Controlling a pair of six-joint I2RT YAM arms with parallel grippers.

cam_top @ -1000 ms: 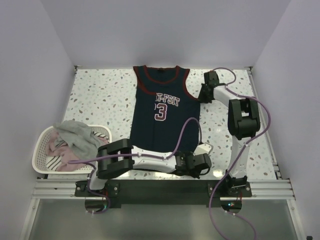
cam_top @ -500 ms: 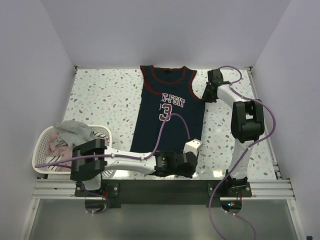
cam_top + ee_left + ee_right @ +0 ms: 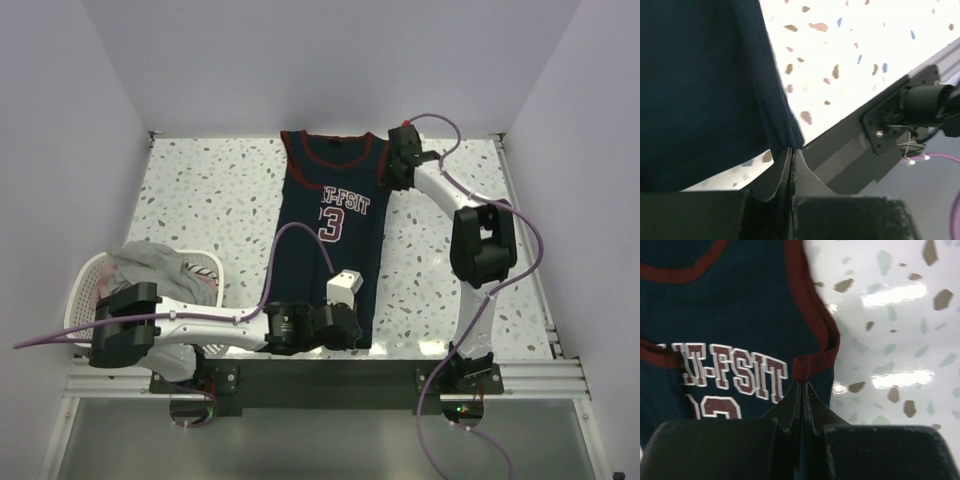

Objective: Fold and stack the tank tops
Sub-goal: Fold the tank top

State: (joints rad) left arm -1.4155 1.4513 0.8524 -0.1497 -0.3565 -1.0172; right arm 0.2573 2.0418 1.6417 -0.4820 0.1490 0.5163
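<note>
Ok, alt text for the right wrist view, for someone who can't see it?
The right gripper, shut, pinches the navy jersey at the dark red trim of its armhole edge. White-outlined lettering runs across the chest; speckled table shows to the right.

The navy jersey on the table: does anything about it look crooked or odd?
Nothing looks damaged. The jersey lies slightly slanted. The right gripper pinches its armhole and the left gripper pinches its bottom corner on the same side. Beside it, a grey top is heaped over the rim of the basket.
</note>
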